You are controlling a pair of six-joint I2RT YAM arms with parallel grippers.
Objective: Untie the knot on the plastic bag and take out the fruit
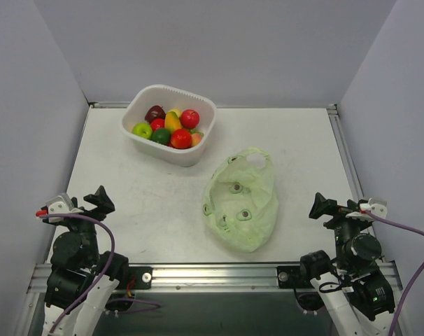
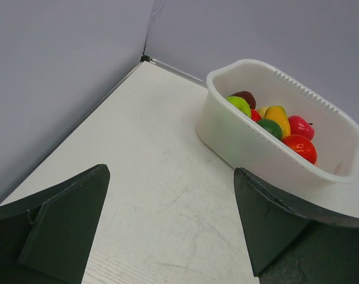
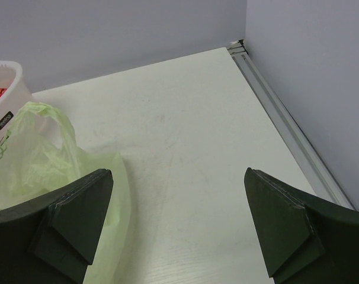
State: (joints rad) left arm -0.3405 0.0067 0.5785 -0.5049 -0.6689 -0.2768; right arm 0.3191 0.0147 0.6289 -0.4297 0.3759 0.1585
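Item 1: table [image 1: 128, 203]. White matte top, rectangular, faintly scuffed and marked with grey smears. Aluminium rail [image 1: 343, 150] along the right edge, and a wider rail across the near edge.

Item 2: basket [image 1: 182, 156]. White plastic, oblong with rounded corners and a ribbed rim. It stands upright on the far part of the top, left of centre.

Item 3: plastic bag [image 1: 257, 210]. Thin, crinkled, translucent pale green with round printed marks. It lies slumped and flattened right of centre, near the basket's right corner.
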